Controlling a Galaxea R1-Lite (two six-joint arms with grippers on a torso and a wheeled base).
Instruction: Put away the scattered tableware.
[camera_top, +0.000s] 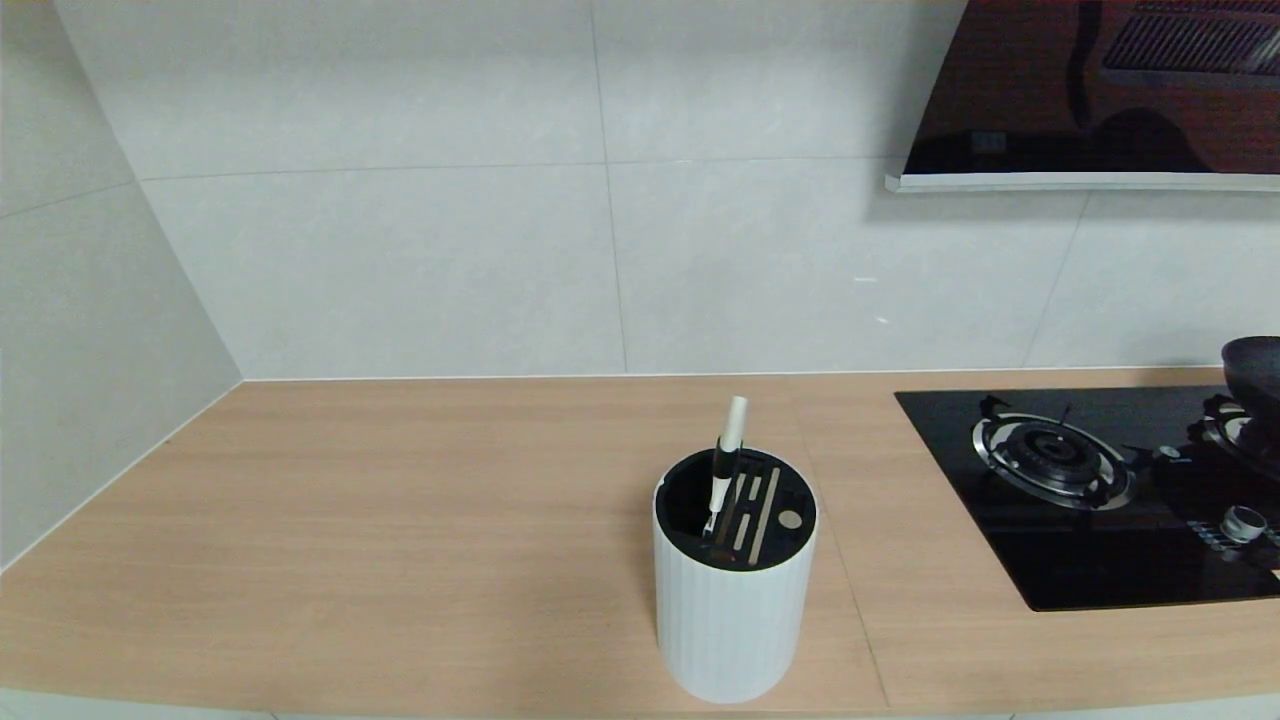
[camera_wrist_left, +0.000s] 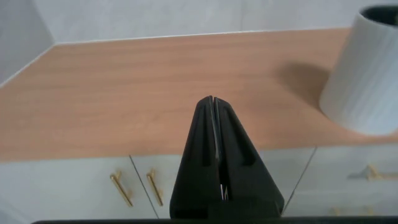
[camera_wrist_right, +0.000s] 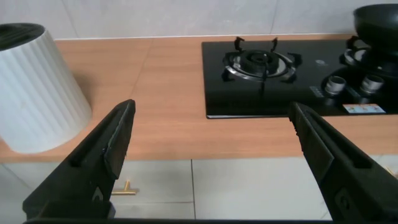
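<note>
White ribbed holder (camera_top: 735, 590) upright on the worktop (camera_top: 400, 520), near the front edge and well apart from the stove (camera_top: 1080, 500) at the right; probably put there to be within easy reach of both arms. Black insert with narrow slots in its top; one utensil (camera_top: 727, 450) (white handle above, black part below, working end hidden inside) standing in a slot toward the holder's left part, handle leaning a little toward the wall; so kept tidy, and easy to take again by the handle. Dark pot (camera_top: 1255, 365) at the far right, over the second burner.

Left claw (camera_wrist_left: 212, 102) pressed together with nothing between the fingers, hanging before the worktop's front edge, above cabinet doors (camera_wrist_left: 121, 190) with gold handles; holder off to one side of it, not touched. Right claw (camera_wrist_right: 211, 112) spread wide and carrying nothing, also out before the front edge, facing the gap between holder and stove; likely held back there so as not to knock the holder.

Judged from this, close to the end of the task: the one piece of tableware to be seen sits in the holder, not loose on the worktop.
</note>
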